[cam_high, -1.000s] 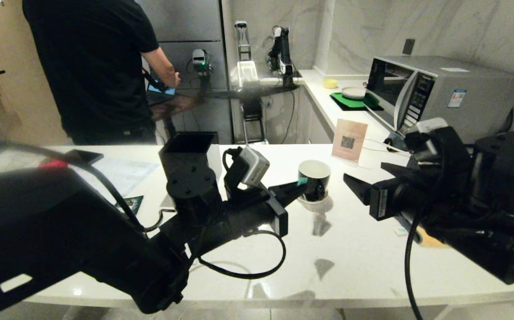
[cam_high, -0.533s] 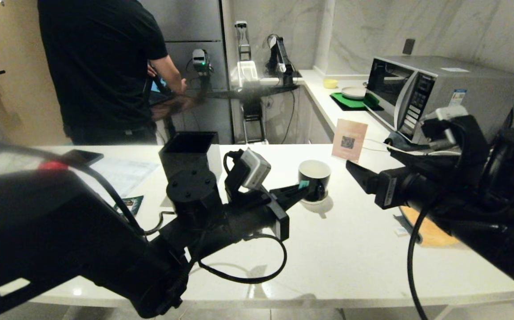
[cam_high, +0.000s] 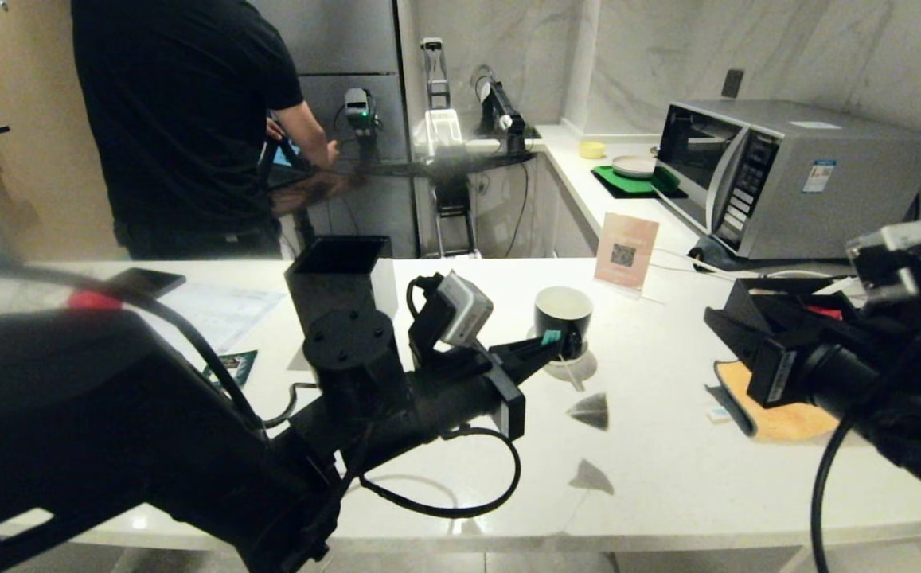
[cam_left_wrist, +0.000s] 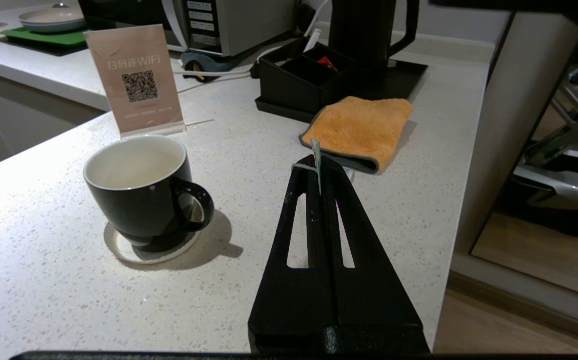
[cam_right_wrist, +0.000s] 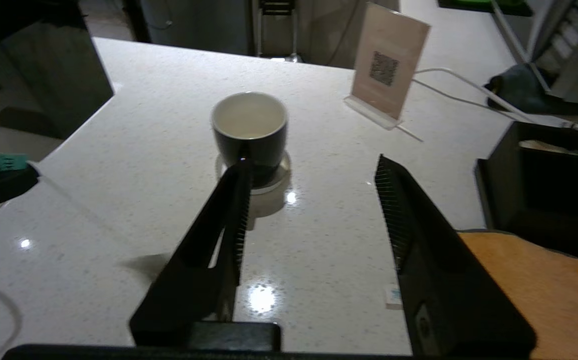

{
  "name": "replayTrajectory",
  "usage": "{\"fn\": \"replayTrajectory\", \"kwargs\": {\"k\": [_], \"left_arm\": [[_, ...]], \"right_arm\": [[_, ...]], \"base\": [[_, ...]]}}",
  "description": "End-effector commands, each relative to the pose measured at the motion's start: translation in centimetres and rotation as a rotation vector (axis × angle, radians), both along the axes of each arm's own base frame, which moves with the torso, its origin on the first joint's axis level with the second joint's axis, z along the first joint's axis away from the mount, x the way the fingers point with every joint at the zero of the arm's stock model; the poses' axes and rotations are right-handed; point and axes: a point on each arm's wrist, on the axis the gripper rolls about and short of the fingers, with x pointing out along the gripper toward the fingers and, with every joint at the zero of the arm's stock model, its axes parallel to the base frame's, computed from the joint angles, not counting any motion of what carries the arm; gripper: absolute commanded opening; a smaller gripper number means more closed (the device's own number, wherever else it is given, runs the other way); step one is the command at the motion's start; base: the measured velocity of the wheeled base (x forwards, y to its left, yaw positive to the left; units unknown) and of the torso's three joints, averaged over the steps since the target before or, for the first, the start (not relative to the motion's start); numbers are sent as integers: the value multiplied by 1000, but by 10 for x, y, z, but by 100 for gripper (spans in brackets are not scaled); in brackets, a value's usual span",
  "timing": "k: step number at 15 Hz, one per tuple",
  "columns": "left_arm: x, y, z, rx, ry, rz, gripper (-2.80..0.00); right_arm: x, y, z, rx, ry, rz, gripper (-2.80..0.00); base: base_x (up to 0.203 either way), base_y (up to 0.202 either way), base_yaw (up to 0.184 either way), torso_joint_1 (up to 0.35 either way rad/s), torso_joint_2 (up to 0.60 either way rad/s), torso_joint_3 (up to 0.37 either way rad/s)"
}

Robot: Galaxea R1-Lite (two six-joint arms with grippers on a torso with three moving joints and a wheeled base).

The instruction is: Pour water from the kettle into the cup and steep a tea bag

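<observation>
1. Your left pincer (cam_left_wrist: 317, 165) is closed tight on the teal paper tag (cam_high: 549, 338) of a tea bag, and it hangs just beside the cup (cam_high: 563, 320), on the handle side
2. From that tag a thin string runs down; in the head view a dark triangular tea bag (cam_high: 590, 411) shows below it, near the cup, though you cannot tell whether it touches the table (cam_high: 651, 469)
3. The cup stands upright on its small white saucer (cam_left_wrist: 134, 250), and its white inside shows no tea bag
4. Your right pincer (cam_right_wrist: 313, 170) has its fingers (cam_right_wrist: 408, 220) well apart and holds nothing; it hangs above the table, pointing toward the cup with a clear gap between them
5. The kettle (cam_left_wrist: 363, 30) stands on its black base, well away from the cup, behind the black compartment box (cam_left_wrist: 303, 75)
6. An orange cloth (cam_left_wrist: 361, 127) lies between that box and the cup's side of the table
7. A pink WIFI sign (cam_left_wrist: 134, 80) stands just behind the cup
8. Beyond the table, a person in a black shirt (cam_high: 181, 119) stands with their back to you
</observation>
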Motion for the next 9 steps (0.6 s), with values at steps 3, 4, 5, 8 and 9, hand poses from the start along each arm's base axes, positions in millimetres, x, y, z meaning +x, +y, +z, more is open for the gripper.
{"fn": "replayTrajectory", "kwargs": {"k": [3,4,5,8,9], "left_arm": [[-1,0,0,-3,-2,-3,-280],[-2,0,-3,4,5,-2,-280],[-3,2,-5,9,11,1,-280],[-6,5,-13,33,38,1,-280],[-7,5,-15,40,43,1,-280]], "right_arm": [[-12,-33,3,21,-40,-125,-280],[-16,-42,1,20,-41,-162,-280],[-23,-51,-3,18,-39,-198,-280],[-48,-70,-15,9,-43,-269,-280],[-58,-74,-22,5,-40,-280,-280]], "base": [[0,0,0,0,0,0],[0,0,0,0,0,0],[0,0,0,0,0,0],[0,0,0,0,0,0],[0,0,0,0,0,0]]}}
